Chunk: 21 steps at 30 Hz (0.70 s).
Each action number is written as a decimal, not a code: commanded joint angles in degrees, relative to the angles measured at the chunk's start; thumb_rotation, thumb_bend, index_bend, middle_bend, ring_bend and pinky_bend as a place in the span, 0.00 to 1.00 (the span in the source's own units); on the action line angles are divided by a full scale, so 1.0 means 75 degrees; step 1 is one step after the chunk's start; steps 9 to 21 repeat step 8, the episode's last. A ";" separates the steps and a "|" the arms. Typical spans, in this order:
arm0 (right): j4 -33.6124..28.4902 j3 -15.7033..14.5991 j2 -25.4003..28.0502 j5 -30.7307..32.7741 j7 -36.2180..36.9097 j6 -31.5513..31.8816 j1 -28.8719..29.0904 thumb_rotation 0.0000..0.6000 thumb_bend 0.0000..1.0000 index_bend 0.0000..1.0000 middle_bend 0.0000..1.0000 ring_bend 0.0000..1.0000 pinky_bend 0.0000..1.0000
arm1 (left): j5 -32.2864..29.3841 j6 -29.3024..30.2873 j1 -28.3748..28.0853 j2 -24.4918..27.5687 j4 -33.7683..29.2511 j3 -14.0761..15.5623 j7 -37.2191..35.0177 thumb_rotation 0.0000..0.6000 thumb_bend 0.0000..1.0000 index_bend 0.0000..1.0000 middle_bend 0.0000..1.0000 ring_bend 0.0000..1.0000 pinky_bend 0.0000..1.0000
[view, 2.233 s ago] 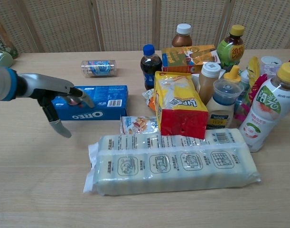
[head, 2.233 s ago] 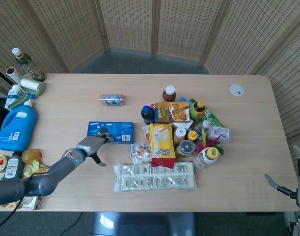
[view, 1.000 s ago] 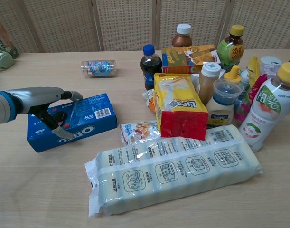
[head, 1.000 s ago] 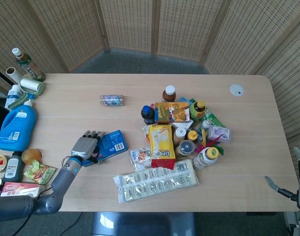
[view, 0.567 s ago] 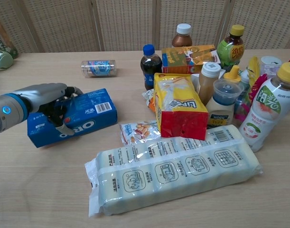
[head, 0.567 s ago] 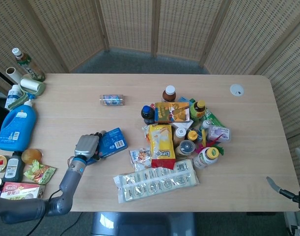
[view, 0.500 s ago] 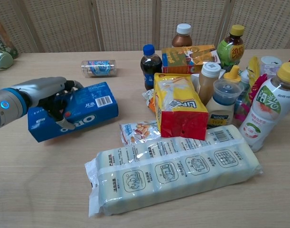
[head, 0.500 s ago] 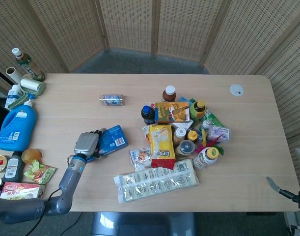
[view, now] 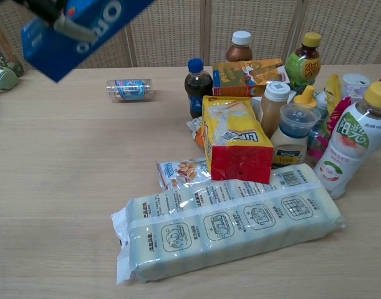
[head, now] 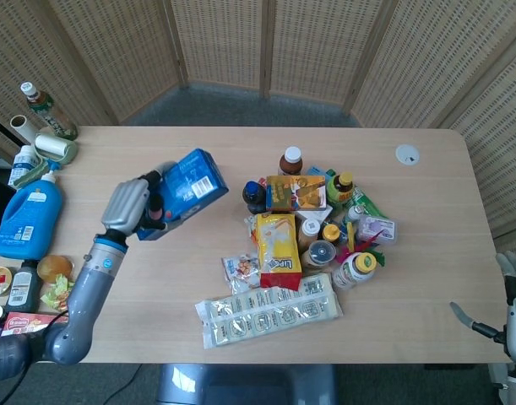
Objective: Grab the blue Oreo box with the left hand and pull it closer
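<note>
The blue Oreo box (head: pixel 181 192) is up in the air, well above the left part of the table (head: pixel 156 278), tilted with one end higher. My left hand (head: pixel 129 207) grips it at its lower left end, fingers wrapped around it. In the chest view the blue Oreo box (view: pixel 78 28) fills the top left corner, with fingers (view: pixel 67 26) across its face. My right hand (head: pixel 513 316) hangs off the table's front right corner, fingers apart and holding nothing.
A crowd of bottles and snack packs (head: pixel 312 224) sits mid-table, with a yellow bag (view: pixel 235 143) and a long clear pack (view: pixel 227 221) in front. A small clear bottle (view: pixel 129 88) lies behind. A blue jug (head: pixel 29 213) and other items line the left edge.
My left hand has lifted the Oreo box off the table, up and away from the front edge. Before that it dragged the box nearer. The right hand stayed put.
</note>
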 commanded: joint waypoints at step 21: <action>0.0245 -0.0010 -0.0226 -0.0080 0.0155 -0.0148 0.0134 0.58 0.15 0.00 0.00 0.00 0.00 | -0.0557 0.0069 -0.0015 0.1024 -0.1052 -0.0939 -0.0637 1.00 0.24 0.48 0.64 0.80 0.76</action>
